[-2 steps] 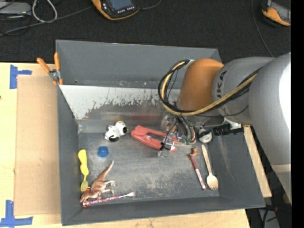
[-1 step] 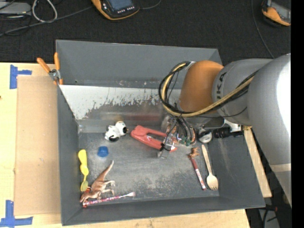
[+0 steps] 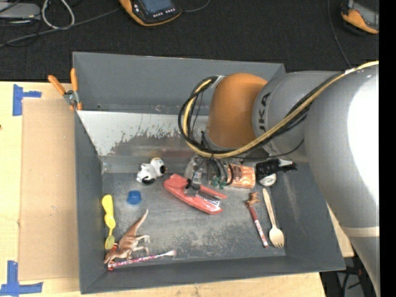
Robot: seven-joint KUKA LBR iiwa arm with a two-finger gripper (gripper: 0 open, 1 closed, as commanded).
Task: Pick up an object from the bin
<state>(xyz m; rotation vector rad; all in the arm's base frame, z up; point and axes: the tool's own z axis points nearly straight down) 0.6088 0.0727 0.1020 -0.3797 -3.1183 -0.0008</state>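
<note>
Your grey metal bin (image 3: pixel 86 228) has a dull, scuffed floor with loose things spread thinly, so you have room to work. The claw (image 3: pixel 201 185) hangs low at the middle of the bin, right over a flat red plastic piece (image 3: pixel 179 192), long and smooth-looking. You cannot tell how far the claw is open, nor whether it touches the piece. If you take this piece, I judge you should close across its narrow width and squarely, since hard, slick plastic may slide out. To the right lie a pale wooden fork (image 3: pixel 272 218) and a thin reddish stick (image 3: pixel 255 221). Near left stands a tan toy dinosaur (image 3: pixel 129 243). Left of the claw sit a small black-and-white figure (image 3: pixel 150 171) and a round blue cap (image 3: pixel 133 197).
</note>
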